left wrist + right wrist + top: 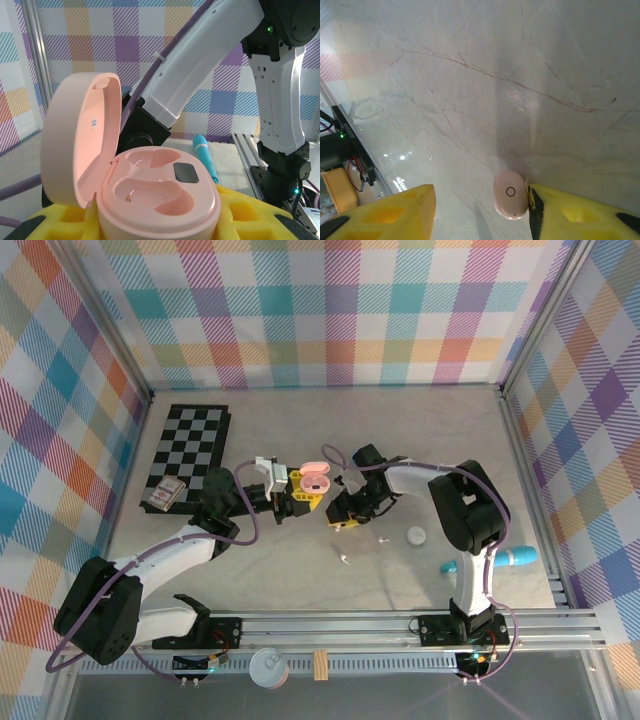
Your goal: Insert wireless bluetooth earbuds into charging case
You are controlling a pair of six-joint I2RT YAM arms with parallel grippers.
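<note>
Out at the middle of the table (300, 420), the left fingers (245, 215) are clamped on the pink charging case (157, 195), propping it up with its lid (82, 145) swung wide. Both wells inside look empty, so nothing is seated yet. Just beside it, the right fingers (575, 212) hang low over the table and stand apart. The pink earbud (510, 195) is touching the inner face of one finger, with a clear gap to the other, so it is nudged but not pinched. That looks like the pick-up step: the grasp has to be made first, then the carry across to the waiting case. Nearer the arm bases lie a white earbud (342, 558) and a second white bud (382, 538), close to a round white case (416, 535). On this showing the job is barely underway — case open and presented, every bud out on the table.
</note>
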